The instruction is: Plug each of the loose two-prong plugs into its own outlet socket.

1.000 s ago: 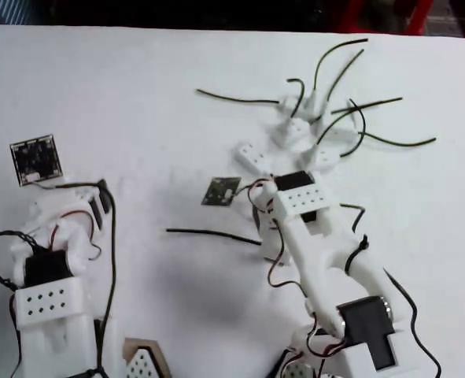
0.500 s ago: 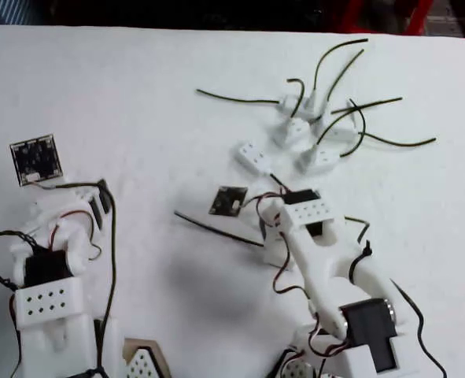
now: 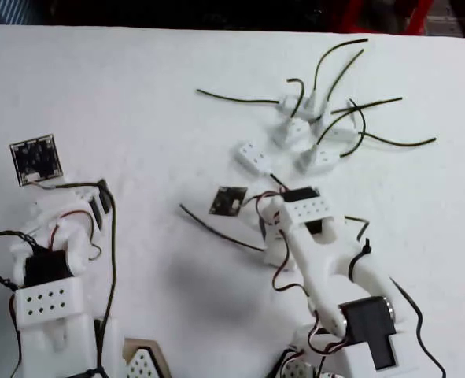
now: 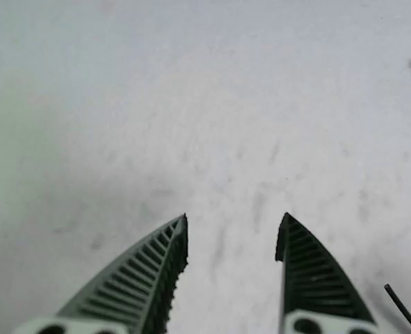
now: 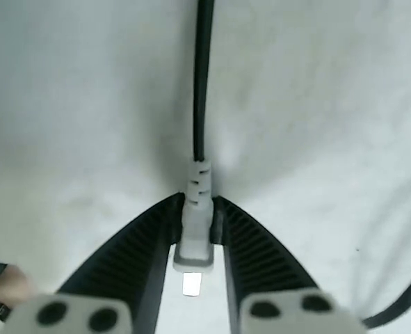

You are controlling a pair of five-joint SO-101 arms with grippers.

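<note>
My right fingers point(image 5: 139, 247) pinch a white plug point(image 5: 193, 233) by its body. Its long axis runs in line with them, the cord point(image 5: 202, 83) trails out past the tips, and a metal blade faces back toward my wrist. An outlet block point(image 3: 253, 157) lies just beyond this arm on the surface point(image 3: 122, 94). My left fingers point(image 4: 156, 271), spread and empty, sit well apart.
</note>
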